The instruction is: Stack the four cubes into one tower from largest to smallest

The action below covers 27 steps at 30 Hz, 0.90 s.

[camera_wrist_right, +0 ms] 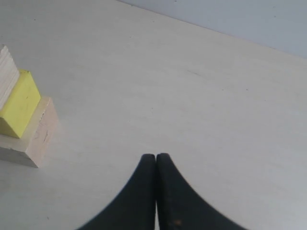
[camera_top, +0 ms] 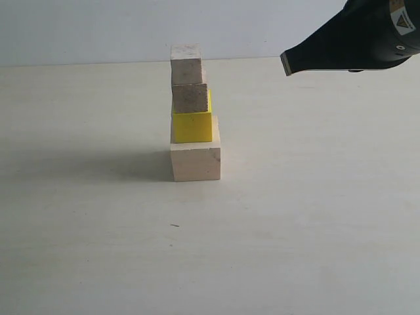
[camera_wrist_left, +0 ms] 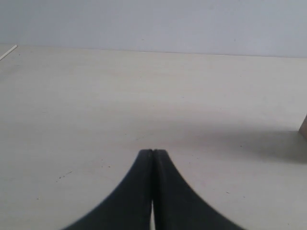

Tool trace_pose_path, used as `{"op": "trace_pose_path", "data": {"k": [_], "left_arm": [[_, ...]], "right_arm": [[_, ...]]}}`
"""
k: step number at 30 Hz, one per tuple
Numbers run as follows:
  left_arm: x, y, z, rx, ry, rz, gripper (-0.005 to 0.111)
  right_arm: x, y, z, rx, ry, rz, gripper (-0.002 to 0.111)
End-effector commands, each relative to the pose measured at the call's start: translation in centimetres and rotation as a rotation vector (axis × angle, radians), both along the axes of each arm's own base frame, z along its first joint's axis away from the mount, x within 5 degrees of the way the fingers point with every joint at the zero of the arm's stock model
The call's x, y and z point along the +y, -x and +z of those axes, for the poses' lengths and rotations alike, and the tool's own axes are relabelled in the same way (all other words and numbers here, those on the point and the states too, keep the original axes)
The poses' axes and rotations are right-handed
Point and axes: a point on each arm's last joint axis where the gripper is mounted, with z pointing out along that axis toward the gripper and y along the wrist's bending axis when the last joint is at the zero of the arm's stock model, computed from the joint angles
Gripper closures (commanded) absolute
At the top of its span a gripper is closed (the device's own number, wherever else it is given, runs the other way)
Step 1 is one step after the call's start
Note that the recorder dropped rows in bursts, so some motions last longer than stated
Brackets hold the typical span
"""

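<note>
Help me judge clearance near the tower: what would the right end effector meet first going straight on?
Probably only bare table: the right end effector, shut, points past the tower, which sits off to one side. Depth is unclear.

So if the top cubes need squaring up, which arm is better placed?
Probably right: the right gripper, shut, hangs near the tower, yellow cube in its view. The left gripper, also shut, sees only a brown sliver at its frame edge.
</note>
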Motion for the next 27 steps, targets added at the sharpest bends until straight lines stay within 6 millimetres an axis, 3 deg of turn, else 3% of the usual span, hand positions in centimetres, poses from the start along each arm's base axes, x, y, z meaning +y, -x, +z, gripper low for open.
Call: {"op": "trace_pose_path", "data": {"k": [1, 16, 23, 27], "left_arm": [[0.0, 0.0, 0.0, -0.009, -0.002, -0.001, 0.107], [0.0, 0.0, 0.0, -0.009, -0.002, -0.001, 0.107], [0.0, 0.0, 0.0, -0.009, -0.002, -0.001, 0.107], [0.0, 0.0, 0.0, -0.009, -0.002, -0.001, 0.107]], "right_arm": [[-0.1, 0.0, 0.1, -0.008, -0.007, 0.001, 0.108], [-0.8, -0.3, 0.8, -0.080, 0.069, 0.004, 0.108], [-5.7, -0.1, 3.2, -0.148, -0.202, -0.148, 0.108], [-9.1, 1.1, 2.9, -0.217, -0.310, -0.231, 0.108]]}}
